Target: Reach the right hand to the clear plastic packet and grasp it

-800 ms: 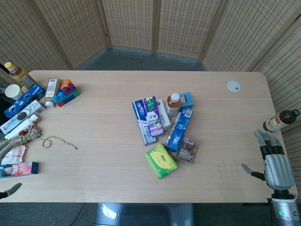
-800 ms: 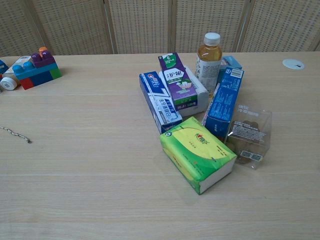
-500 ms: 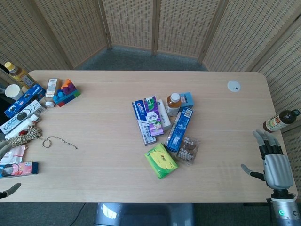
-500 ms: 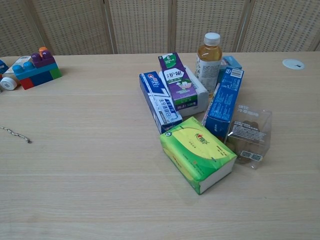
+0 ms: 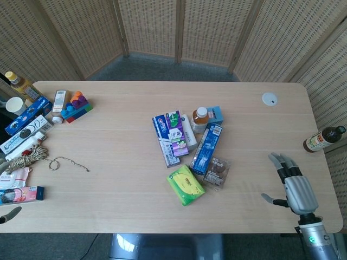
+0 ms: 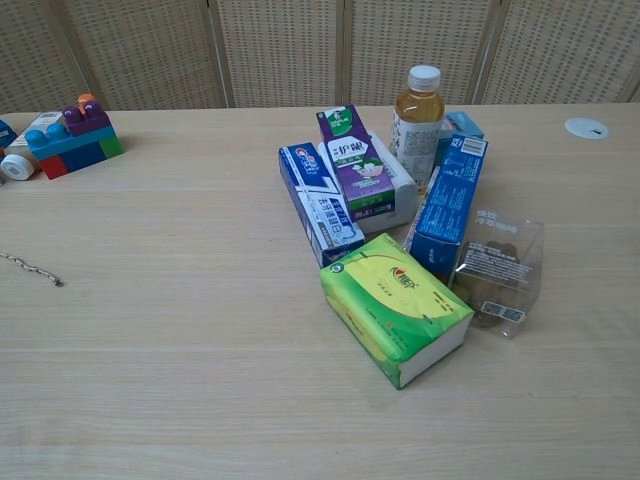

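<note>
The clear plastic packet [image 5: 217, 171] [image 6: 498, 272] with brown contents lies flat on the table, at the right end of the middle cluster, touching a blue box [image 5: 206, 148]. My right hand [image 5: 293, 186] hovers over the table's near right part, well to the right of the packet, fingers spread and holding nothing. The chest view does not show this hand. Of my left hand only a grey tip [image 5: 6, 215] shows at the lower left edge, too little to tell its state.
Beside the packet lie a green tissue pack [image 5: 185, 184], toothpaste boxes [image 5: 167, 136] and an orange drink bottle [image 5: 199, 119]. A brown bottle [image 5: 323, 138] stands at the right edge. Toy blocks [image 5: 76, 106], boxes and twine [image 5: 30, 155] crowd the left side.
My right hand has moved left and slightly forward over the table, toward the packet. Its fingers stay spread. The objects have not moved.
</note>
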Motion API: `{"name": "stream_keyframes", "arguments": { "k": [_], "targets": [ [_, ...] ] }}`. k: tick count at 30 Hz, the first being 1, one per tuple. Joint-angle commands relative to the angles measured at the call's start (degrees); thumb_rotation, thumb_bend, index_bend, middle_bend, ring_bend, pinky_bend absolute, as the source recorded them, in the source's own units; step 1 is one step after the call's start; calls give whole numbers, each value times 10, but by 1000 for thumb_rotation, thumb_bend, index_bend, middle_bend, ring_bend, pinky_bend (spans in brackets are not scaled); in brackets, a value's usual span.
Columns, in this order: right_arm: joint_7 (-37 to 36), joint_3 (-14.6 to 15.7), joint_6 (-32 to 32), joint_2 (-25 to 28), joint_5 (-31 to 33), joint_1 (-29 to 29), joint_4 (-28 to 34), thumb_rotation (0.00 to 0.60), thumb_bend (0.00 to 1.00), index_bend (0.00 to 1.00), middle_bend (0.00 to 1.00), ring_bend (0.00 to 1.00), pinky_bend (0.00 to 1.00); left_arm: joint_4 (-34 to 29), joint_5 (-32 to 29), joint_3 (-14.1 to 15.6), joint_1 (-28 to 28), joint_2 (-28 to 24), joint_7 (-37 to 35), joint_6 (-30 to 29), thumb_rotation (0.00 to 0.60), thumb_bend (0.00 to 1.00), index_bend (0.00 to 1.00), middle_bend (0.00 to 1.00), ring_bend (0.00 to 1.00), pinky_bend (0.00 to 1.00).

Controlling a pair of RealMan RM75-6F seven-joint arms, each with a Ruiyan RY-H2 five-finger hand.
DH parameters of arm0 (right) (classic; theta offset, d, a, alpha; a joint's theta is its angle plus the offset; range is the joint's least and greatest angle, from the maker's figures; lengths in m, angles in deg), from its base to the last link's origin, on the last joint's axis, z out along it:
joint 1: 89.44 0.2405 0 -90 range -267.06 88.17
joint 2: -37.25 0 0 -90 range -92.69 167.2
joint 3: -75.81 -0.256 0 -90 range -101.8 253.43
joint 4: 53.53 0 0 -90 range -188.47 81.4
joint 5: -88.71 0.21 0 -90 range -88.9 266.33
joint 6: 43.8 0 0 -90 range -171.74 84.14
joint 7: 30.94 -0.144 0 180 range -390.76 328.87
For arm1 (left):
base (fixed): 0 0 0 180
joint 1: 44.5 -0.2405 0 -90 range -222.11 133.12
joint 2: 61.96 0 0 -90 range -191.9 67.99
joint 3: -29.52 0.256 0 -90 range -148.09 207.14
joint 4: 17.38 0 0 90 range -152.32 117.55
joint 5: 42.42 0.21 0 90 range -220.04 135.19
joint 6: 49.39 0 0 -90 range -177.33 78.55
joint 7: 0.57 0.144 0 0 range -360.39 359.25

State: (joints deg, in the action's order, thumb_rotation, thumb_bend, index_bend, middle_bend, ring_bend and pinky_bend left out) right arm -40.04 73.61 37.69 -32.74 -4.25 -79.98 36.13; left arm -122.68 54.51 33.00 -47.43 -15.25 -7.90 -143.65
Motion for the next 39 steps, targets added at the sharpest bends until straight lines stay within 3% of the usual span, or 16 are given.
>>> {"name": "stream_keyframes", "arguments": {
  "k": [1,7,12,30,39],
  "targets": [
    [-25,10,-43,15,0,24,25,600,0,0,0,0,0,-2,-2,-1,1,1,4,3,600,130,86,0,0,0],
    [-34,39,-92,37,-13,41,86,600,0,0,0,0,0,-5,-1,0,3,4,13,9,600,130,87,0,0,0],
    [-24,44,-137,30,-8,65,112,600,0,0,0,0,0,-5,2,1,1,4,12,6,600,129,86,0,0,0],
    [-3,-26,-265,-56,140,154,67,600,0,0,0,0,0,-6,-8,-1,4,7,24,16,600,129,87,0,0,0],
    [25,-38,-277,-81,188,168,49,600,0,0,0,0,0,-6,-12,-3,6,9,29,20,600,130,89,0,0,0]
  ]
}}
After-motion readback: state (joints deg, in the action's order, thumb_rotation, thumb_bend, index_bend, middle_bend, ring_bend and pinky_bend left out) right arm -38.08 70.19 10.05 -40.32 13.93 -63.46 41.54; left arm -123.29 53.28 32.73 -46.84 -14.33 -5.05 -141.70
